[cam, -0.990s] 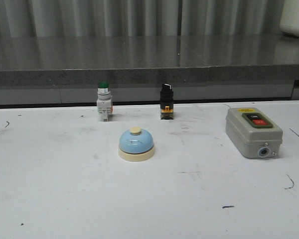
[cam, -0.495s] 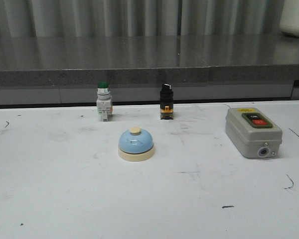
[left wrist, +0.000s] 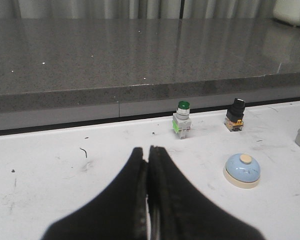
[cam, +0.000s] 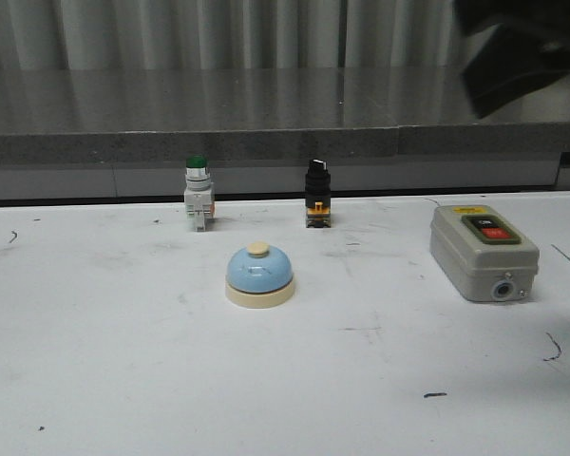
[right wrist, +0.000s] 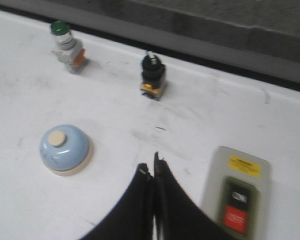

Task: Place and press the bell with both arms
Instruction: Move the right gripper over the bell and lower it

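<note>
Table (cam: 95, 380) is set with the bell (cam: 259, 275) upright near its middle, untouched. Approach is judged the step in hand: the right arm (cam: 522, 57) is seen high at the far right; a descent to the bell is called for next. Left gripper (left wrist: 147, 160) and right gripper (right wrist: 153, 172) are pressed closed, nothing held.

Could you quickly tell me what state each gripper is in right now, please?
Left gripper: closed, fingers pressed together, holding nothing, above the table short of the bell.
Right gripper: closed, holding nothing, above the table.
</note>
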`<state>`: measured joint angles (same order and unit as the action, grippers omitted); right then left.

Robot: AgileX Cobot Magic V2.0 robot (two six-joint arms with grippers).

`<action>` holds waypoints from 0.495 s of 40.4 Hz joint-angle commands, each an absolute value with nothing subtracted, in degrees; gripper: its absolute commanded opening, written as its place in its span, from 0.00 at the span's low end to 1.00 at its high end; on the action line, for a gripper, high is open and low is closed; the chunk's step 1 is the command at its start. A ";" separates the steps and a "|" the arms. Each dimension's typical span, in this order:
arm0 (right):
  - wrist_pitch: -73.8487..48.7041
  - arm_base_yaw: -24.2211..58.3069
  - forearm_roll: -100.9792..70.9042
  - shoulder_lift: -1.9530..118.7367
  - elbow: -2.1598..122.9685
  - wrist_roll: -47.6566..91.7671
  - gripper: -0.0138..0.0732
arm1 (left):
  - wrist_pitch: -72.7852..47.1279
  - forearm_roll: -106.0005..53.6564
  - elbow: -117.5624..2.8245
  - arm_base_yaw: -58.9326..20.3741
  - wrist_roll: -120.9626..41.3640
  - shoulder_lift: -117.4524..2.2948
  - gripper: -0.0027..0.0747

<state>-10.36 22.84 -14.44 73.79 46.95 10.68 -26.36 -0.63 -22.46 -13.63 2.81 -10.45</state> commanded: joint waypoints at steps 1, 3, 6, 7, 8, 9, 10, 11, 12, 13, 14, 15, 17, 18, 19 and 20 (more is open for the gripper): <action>-5.83 27.05 -15.32 79.72 53.07 11.11 0.09 | -22.18 -1.24 -24.07 -13.56 3.35 -11.02 0.01; -5.97 29.15 -15.37 83.84 56.44 11.11 0.09 | -22.18 -1.24 -24.07 -13.56 3.35 -11.02 0.01; -6.95 31.25 -15.66 88.55 60.24 11.11 0.09 | -22.18 -1.24 -24.07 -13.56 3.35 -11.02 0.01; -7.60 31.91 -15.73 90.27 61.37 11.11 0.09 | -22.18 -1.24 -24.07 -13.56 3.35 -11.02 0.01; -7.95 32.44 -15.83 91.82 62.77 11.11 0.09 | -22.18 -1.24 -24.07 -13.56 3.35 -11.02 0.01; -8.20 32.68 -15.99 92.52 63.74 11.11 0.09 | -22.18 -1.24 -24.07 -13.56 3.35 -11.02 0.01; -8.58 33.09 -16.28 93.81 64.68 11.11 0.09 | -22.18 -1.24 -24.07 -13.56 3.35 -11.02 0.01; -8.90 33.44 -16.54 94.96 65.86 11.11 0.09 | -22.18 -1.24 -24.07 -13.56 3.35 -11.02 0.01; -9.20 33.58 -16.87 95.74 66.90 11.11 0.09 | -22.18 -1.24 -24.07 -13.56 3.35 -11.02 0.01; -9.51 33.80 -17.29 96.70 67.87 11.11 0.09 | -22.18 -1.24 -24.07 -13.56 3.35 -11.02 0.01; -9.70 33.93 -17.47 97.40 68.34 11.11 0.09 | -22.18 -1.24 -24.07 -13.56 3.35 -11.02 0.01; -10.07 34.11 -17.72 98.11 69.27 11.11 0.09 | -22.18 -1.24 -24.07 -13.56 3.35 -11.02 0.01; -10.88 34.41 -17.86 99.73 70.88 11.11 0.09 | -22.18 -1.24 -24.07 -13.56 3.35 -11.02 0.01; -11.31 34.68 -17.86 100.63 71.73 11.11 0.09 | -22.18 -1.24 -24.07 -13.56 3.35 -11.02 0.01; -11.64 34.76 -17.86 101.22 72.28 11.11 0.09 | -22.18 -1.24 -24.07 -13.56 3.35 -11.02 0.01; -11.89 34.84 -17.86 101.83 72.83 11.11 0.09 | -22.18 -1.24 -24.07 -13.56 3.35 -11.02 0.01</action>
<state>-13.43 34.40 -17.18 102.53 69.22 10.68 -26.36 -0.63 -22.46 -13.63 2.91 -10.45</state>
